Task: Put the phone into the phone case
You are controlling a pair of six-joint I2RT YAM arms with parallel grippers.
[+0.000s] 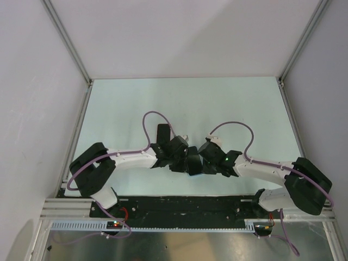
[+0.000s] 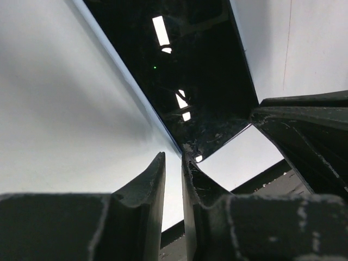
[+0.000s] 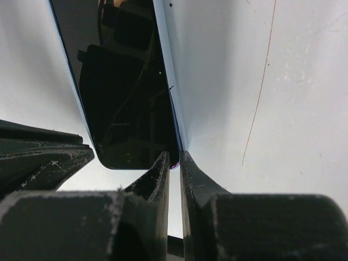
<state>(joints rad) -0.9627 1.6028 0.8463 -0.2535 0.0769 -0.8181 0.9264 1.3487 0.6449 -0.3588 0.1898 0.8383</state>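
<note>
The phone [image 3: 125, 92] fills the upper left of the right wrist view: a flat slab with rounded corners and a glossy black screen that mirrors the rig above it. A thin pale blue rim runs along its long edge; whether that is the phone's own frame or the lip of a case cannot be told. A separate black rectangle that may be the phone case lies just behind the left gripper in the top view.

The right gripper [image 3: 174, 155], bottom centre of its view, has its matte, scuffed black fingers drawn almost together on the phone's lower corner. The left gripper [image 2: 173, 157] pinches another corner in the same way, with only a slit between its fingers. In the top view both claws meet low in the centre of the frame, just above the arm bases, over the pale, smooth table [image 1: 217, 103].

The step in hand looks like a two-handed hold or regrasp of the phone. Seating it has probably not begun. The next move probably calls for locating the case and lining up the corners. The slick glass and the shallow corner grips suggest a slip is possible.
</note>
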